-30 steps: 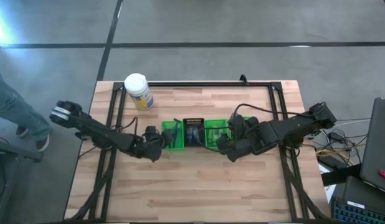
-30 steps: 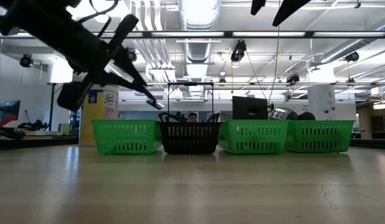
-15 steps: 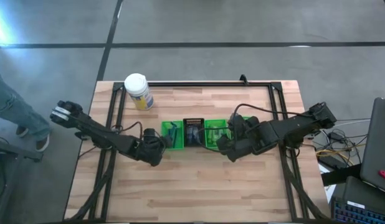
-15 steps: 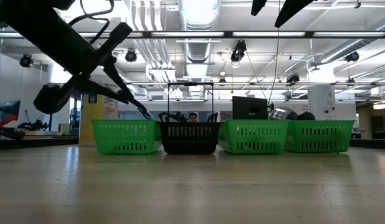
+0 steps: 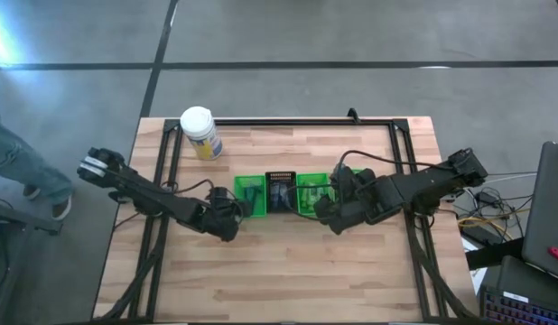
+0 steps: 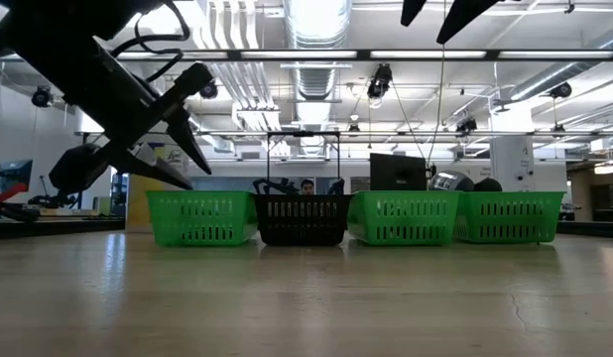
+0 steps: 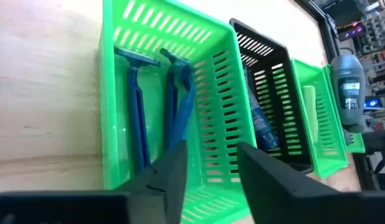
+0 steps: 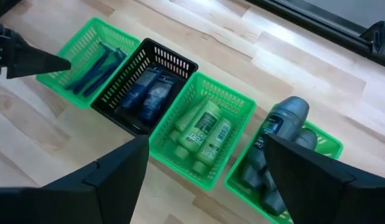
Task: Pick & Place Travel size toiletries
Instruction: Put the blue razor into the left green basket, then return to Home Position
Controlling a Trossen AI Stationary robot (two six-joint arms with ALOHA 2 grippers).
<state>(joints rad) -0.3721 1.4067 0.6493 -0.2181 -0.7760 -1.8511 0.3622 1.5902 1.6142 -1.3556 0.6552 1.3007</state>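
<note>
Four small baskets stand in a row mid-table. In the right wrist view, blue-handled razors [image 8: 93, 65] lie in the left green basket [image 8: 96, 22], dark blue tubes [image 8: 146, 93] in the black basket [image 8: 180, 59], green mini bottles [image 8: 202, 130] in the third, and grey bottles [image 8: 276, 124] in the fourth. My left gripper [image 7: 211, 149] hangs open just above the near-left of the razor basket [image 5: 250, 194], holding nothing. My right gripper [image 8: 206, 140] is wide open above the near side of the row [image 5: 326, 212].
A big white jar with a yellow label [image 5: 199, 133] stands near the table's far left corner. A dark frame [image 5: 351, 117] runs along the far edge and both sides. Bare wooden tabletop [image 5: 279, 271] lies toward the near edge.
In the low view my left gripper has dipped toward the razor basket and moved slightly toward the table's left. Its fingers stand wider apart now than a second ago.
</note>
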